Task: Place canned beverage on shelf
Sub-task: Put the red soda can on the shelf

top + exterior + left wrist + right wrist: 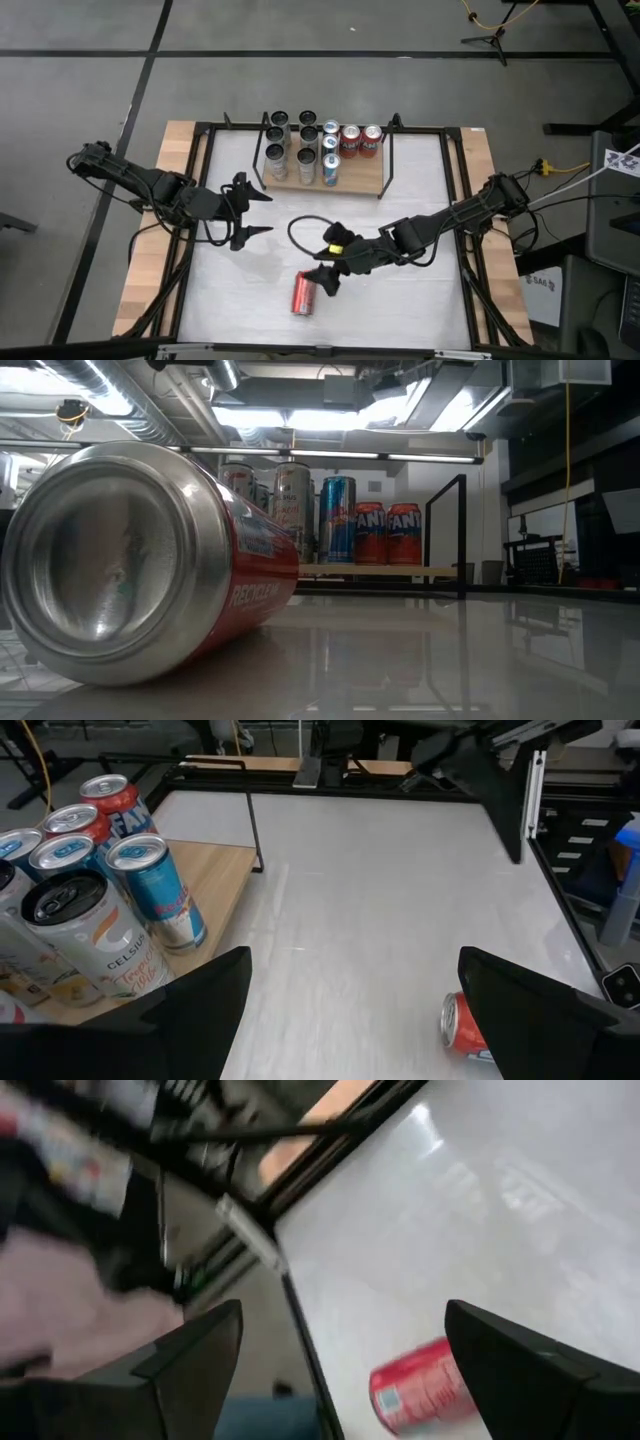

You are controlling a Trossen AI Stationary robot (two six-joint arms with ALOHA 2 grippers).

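A red canned beverage [303,293] lies on its side on the white tabletop near the front edge; it fills the foreground of the low view [150,560]. The shelf [360,178], a light-wood board with thin black uprights, stands at the far middle and carries several upright cans [308,150]. My right gripper [326,260] hovers open well above and to the far right of the lying can [420,1385], touching nothing. My left gripper [268,212] hangs open over the table's left part, in front of the shelf [215,870], with the can [462,1025] farther off.
A black cable loop [303,226] hangs between the two grippers. Black frame rails [457,200] and wooden strips [160,230] run along the table's left and right sides. Bare tabletop [420,300] lies to the right of the lying can.
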